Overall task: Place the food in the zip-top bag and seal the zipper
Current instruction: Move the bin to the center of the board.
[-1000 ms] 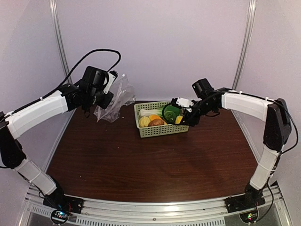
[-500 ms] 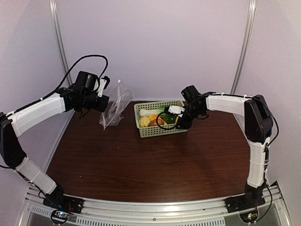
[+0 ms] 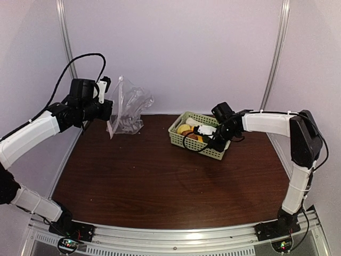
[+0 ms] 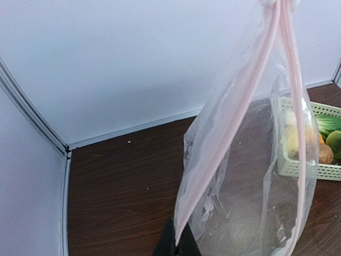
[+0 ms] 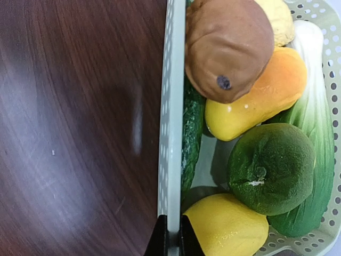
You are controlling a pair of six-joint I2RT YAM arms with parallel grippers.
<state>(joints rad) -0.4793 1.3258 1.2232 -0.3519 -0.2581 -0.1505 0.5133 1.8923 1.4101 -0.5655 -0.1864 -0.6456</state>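
Clear crinkly plastic bag point(image 3: 130, 109); glossy wood-grain table point(image 3: 160, 181)

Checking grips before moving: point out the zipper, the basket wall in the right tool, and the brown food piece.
zipper point(image 4: 226, 125), left wrist view, middle of the pink strip.
basket wall point(image 5: 169, 106), right wrist view, top edge.
brown food piece point(image 5: 229, 45), right wrist view, rounded centre.

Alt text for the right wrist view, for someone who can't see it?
The right gripper is shut on the wall of the pale green basket at the frame's bottom edge. Right of the wall, toy food fills the basket: a brown piece, a lemon, a dark green fruit. Left of it, dark wooden table.
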